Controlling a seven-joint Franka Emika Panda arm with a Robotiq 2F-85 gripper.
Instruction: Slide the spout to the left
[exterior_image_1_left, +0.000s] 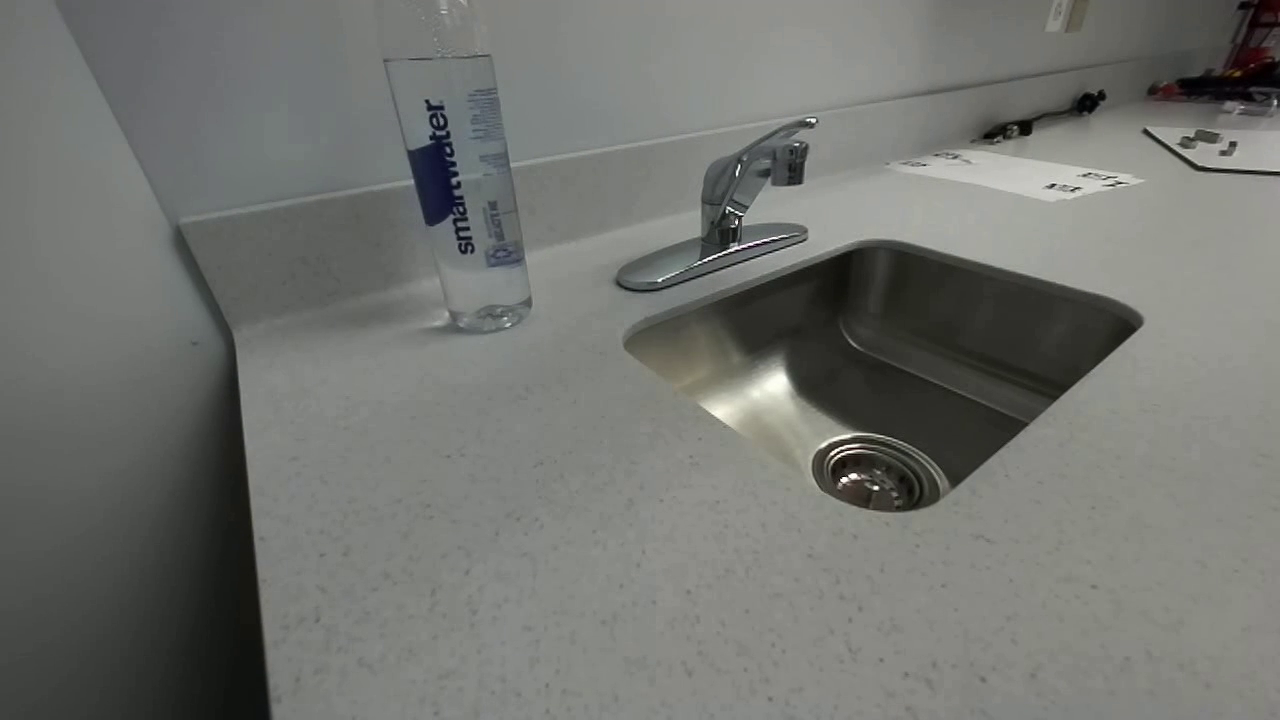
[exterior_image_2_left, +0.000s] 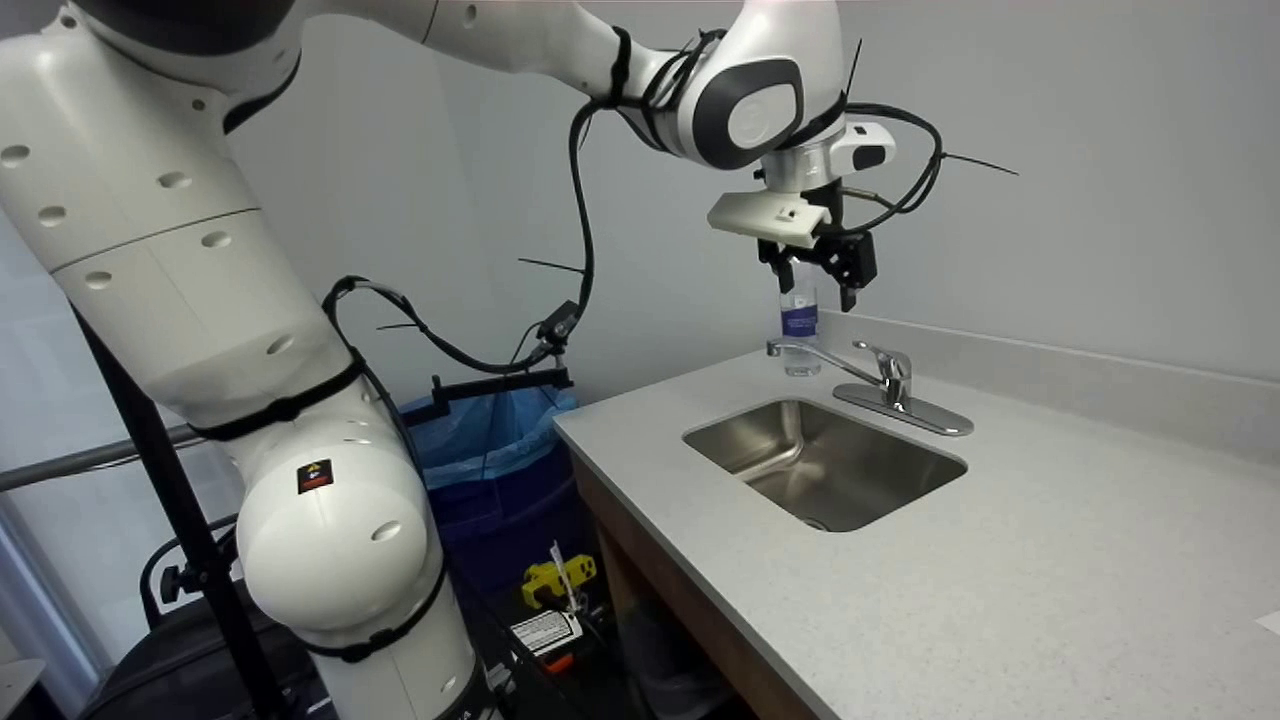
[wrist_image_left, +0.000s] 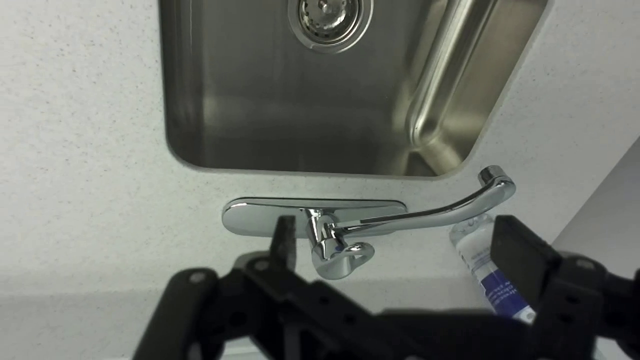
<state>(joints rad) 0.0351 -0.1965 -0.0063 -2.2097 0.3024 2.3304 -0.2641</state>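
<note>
Wrist view: the spout (wrist_image_left: 425, 219) lies below the gripper (wrist_image_left: 395, 227), apart from it, tip on the same side as the bottle (wrist_image_left: 487, 267). Jaws stand wide, holding nothing; the spout's length runs nearly along their closing line, so I'd expect a push, not a pinch.

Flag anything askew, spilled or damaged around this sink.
Only the spout looks odd: in the wrist view it points sideways, toward the bottle, not over the middle of the sink. No spill or damage shows.
</note>
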